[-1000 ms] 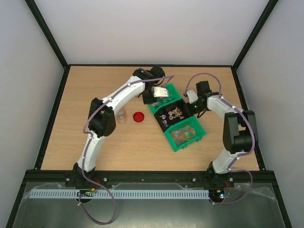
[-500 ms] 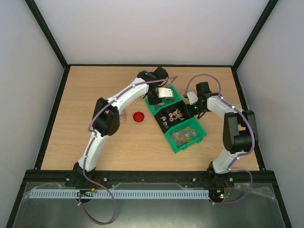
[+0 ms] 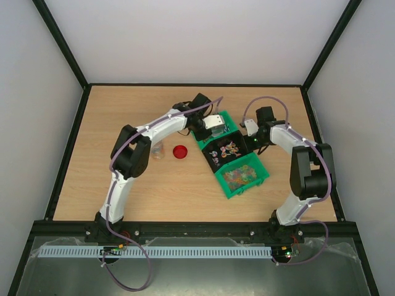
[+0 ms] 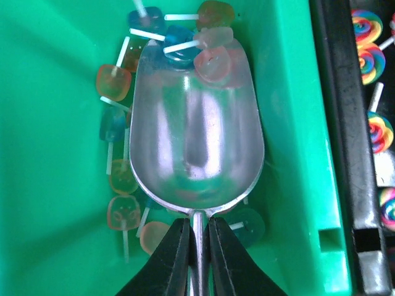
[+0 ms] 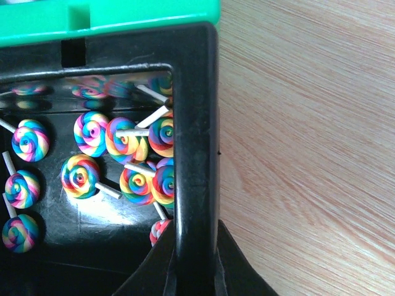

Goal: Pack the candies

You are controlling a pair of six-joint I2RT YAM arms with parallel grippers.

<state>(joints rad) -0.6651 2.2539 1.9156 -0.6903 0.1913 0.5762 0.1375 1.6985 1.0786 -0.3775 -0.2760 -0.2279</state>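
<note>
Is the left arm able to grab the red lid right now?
Probably not yet: its fingers are shut on the scoop in the green bin; the lid itself lies in the open.

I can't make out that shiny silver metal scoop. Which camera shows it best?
The left wrist view: the silver metal scoop fills it, lying in the green plastic bin. The top view shows only a small pale patch; the right wrist view misses it.

L gripper (image 4: 197, 225) + scoop (image 4: 196, 148) fill green bin (image 4: 49, 61), red lid (image 3: 180, 152) & cup (image 3: 158, 150) to its left, open table (image 3: 185, 197) nr front
</note>
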